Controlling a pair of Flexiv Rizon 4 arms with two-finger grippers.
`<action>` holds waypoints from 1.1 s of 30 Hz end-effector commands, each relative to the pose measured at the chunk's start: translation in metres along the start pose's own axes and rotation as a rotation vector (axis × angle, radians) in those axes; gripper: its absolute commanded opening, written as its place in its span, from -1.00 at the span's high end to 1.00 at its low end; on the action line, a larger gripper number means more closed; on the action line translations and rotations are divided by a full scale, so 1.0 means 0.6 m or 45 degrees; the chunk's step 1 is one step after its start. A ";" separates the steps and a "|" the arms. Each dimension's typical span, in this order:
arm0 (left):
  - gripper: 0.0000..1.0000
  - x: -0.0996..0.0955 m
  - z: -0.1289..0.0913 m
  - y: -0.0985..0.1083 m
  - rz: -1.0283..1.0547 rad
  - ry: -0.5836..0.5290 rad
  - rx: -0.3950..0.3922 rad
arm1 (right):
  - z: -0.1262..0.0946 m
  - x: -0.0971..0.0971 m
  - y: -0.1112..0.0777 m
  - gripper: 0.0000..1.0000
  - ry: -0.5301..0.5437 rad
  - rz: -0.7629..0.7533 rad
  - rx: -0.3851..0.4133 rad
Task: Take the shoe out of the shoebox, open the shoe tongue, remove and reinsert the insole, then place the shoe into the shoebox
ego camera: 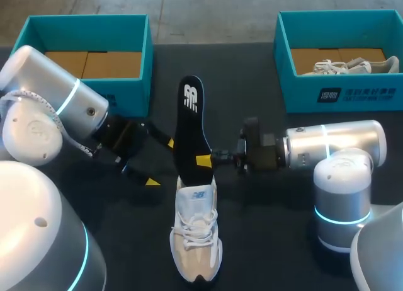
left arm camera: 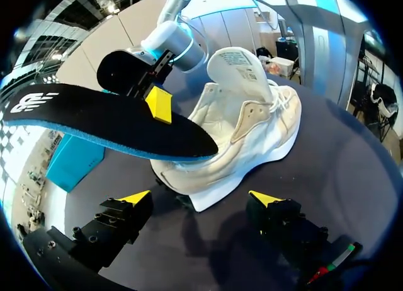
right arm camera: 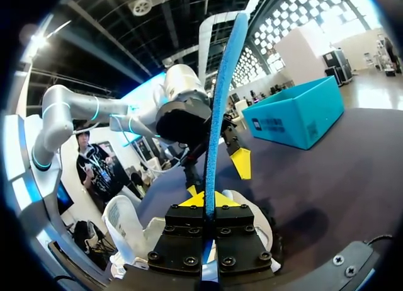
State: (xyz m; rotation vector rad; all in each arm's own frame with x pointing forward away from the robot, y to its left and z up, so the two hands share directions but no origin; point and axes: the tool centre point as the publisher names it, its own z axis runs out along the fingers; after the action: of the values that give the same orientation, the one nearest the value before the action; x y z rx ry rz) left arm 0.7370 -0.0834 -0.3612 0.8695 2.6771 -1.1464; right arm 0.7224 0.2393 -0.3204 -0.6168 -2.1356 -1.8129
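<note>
**White lace-up sneaker** (ego camera: 196, 240) lies on the dark desk (ego camera: 277, 240). Its long axis runs toward and away from the robot, with the toe toward the robot and the opening just below the right jaws.

**Black foam insole with a blue underside** (ego camera: 191, 124) rises from the sneaker's opening. Its long axis runs on away from the robot, leaning slightly left, and its printed end is farthest from the shoe.

**Right jaws** are closed narrowly on the insole's lower part, with a yellow fingertip (ego camera: 203, 160) against its face. The right wrist view shows the insole edge-on (right arm camera: 223, 96) between them.

**Left jaws** are spread wide and hold nothing. Their yellow fingertips (left arm camera: 135, 196) sit just beside the sneaker's side near the heel, which lies ahead of them. Whether they touch it cannot be told.

**Teal cardboard shoebox** (ego camera: 135, 92) stands beyond the left jaws.
</note>
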 end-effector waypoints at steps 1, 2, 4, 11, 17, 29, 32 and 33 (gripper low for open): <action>-1.00 0.000 0.000 -0.001 0.000 0.002 -0.006 | 0.004 0.002 0.000 1.00 -0.001 0.004 0.008; -1.00 0.000 0.000 -0.001 0.000 0.002 -0.006 | 0.004 0.002 0.000 1.00 0.000 0.008 0.009; -1.00 0.000 0.000 -0.001 0.000 0.002 -0.006 | 0.005 0.002 0.000 1.00 0.001 0.013 0.011; -1.00 0.000 0.000 -0.001 0.000 0.002 -0.006 | 0.007 0.002 -0.003 1.00 0.007 0.036 0.018; -1.00 0.000 0.000 -0.001 0.000 0.002 -0.006 | 0.005 0.002 -0.009 1.00 0.006 0.052 0.019; -1.00 0.000 0.000 -0.001 0.000 0.002 -0.006 | 0.007 0.002 -0.014 1.00 0.007 0.067 0.019; -1.00 0.000 0.000 -0.001 0.000 0.002 -0.006 | 0.007 0.001 -0.017 1.00 0.005 0.073 0.017; -1.00 0.000 0.000 -0.001 0.000 0.002 -0.006 | 0.007 0.001 -0.019 1.00 0.005 0.078 0.017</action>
State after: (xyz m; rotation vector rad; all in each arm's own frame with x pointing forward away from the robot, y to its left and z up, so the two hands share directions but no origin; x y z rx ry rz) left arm 0.7371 -0.0835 -0.3613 0.8695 2.6771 -1.1465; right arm 0.7181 0.2407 -0.3289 -0.6620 -2.0997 -1.7682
